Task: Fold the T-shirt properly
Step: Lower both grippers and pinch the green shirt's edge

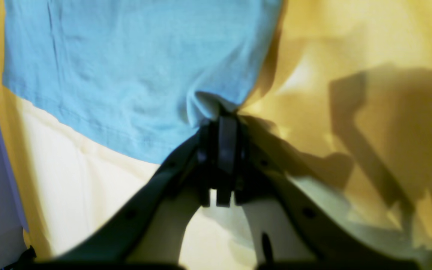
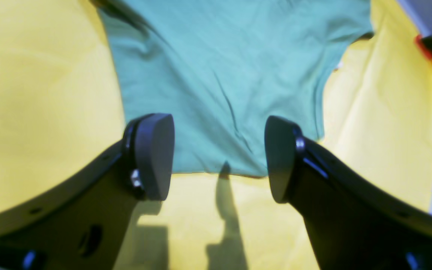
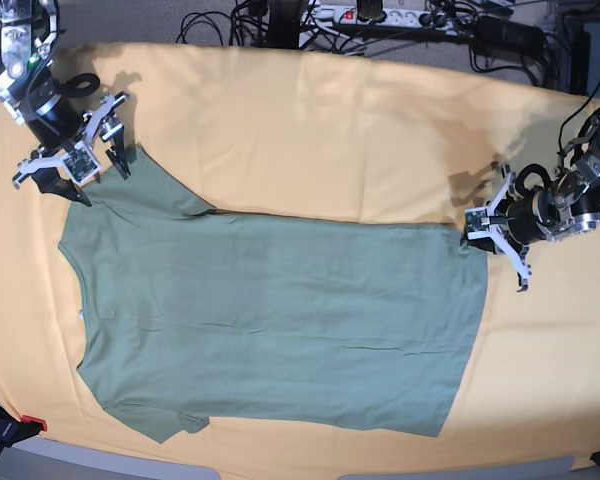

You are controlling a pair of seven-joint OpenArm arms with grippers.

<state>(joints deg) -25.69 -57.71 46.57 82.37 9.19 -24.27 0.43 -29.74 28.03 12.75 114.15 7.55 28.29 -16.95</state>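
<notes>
Your left gripper [image 1: 221, 112] is pinching the T-shirt [image 3: 270, 320] hem corner; your right gripper [image 2: 219, 157] is hovering spread wide over a sleeve.

T-shirt [image 3: 270, 320] flat on yellow-orange cloth [image 3: 310, 130]

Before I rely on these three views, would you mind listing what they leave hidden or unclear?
- Left wrist view: the left gripper fingers cover the pinched T-shirt corner, so its depth is hidden.
- Right wrist view: the right gripper arms cut off the yellow cloth below.
- Base view: the neck tag is too small to read, and the sleeve beneath the right gripper is partly covered.
</notes>
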